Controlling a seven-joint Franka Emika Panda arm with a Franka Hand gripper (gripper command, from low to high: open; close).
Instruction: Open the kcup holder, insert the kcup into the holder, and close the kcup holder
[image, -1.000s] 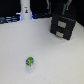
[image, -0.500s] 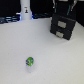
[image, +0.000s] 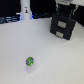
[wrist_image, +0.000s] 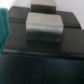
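Nearby, the kcup (image: 30, 62) is sitting on the white tabletop (image: 55, 60), well apart from the black kcup holder (image: 62, 26); no writing is legible, and the jaws' state cannot be told.

Bright light washes the white counter (image: 30, 45) pale — no hard shadows, just a soft grey patch by the black kcup holder (image: 63, 26). Everything looks fuzzy and grainy. Up close, the wrist view is blurry — edges smear, dark below.

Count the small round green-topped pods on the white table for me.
1. The small round green-topped kcup sits alone on the white table, well apart from the black boxy kcup holder. Others may be hidden inside it.
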